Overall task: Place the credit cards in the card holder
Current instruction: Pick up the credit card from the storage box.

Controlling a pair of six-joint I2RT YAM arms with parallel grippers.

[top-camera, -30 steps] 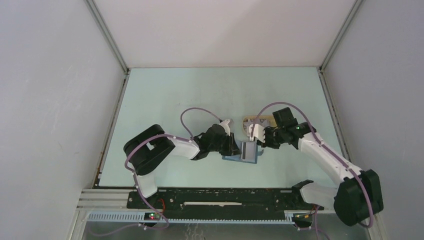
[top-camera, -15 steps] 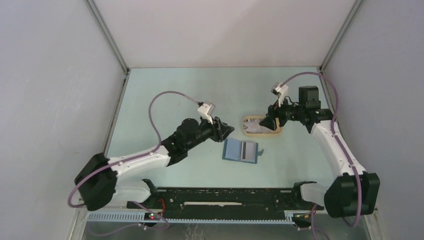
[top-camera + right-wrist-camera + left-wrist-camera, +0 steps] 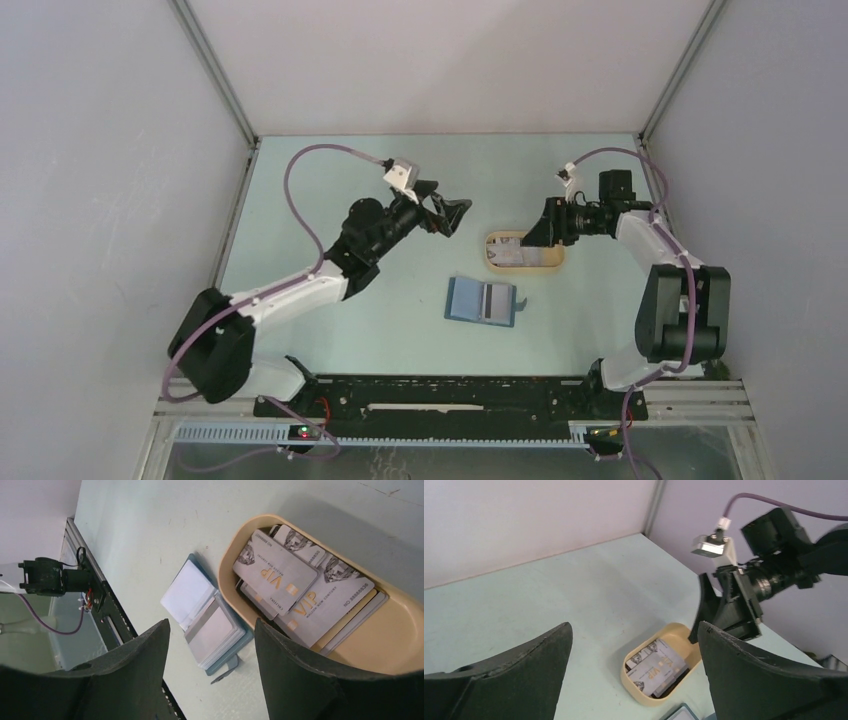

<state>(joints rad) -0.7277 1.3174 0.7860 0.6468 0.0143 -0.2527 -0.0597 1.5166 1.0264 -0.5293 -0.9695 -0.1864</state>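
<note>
Teal-blue, the one card holder (image 3: 484,301) lies open with its pockets up near the middle of the surface, just nearer the arm bases than the one beige oval tray (image 3: 395,645). The credit cards (image 3: 272,572) lie overlapped in that tray, at least four by their edges, two printed "VIP". Of the two arms, the left jaws hang spread and empty in the air left of the tray and the right jaws hang spread and empty above it, over a pale mint-green surface (image 3: 330,190) boxed in by plain grey-white walls (image 3: 450,60) with metal posts at the back corners.
</note>
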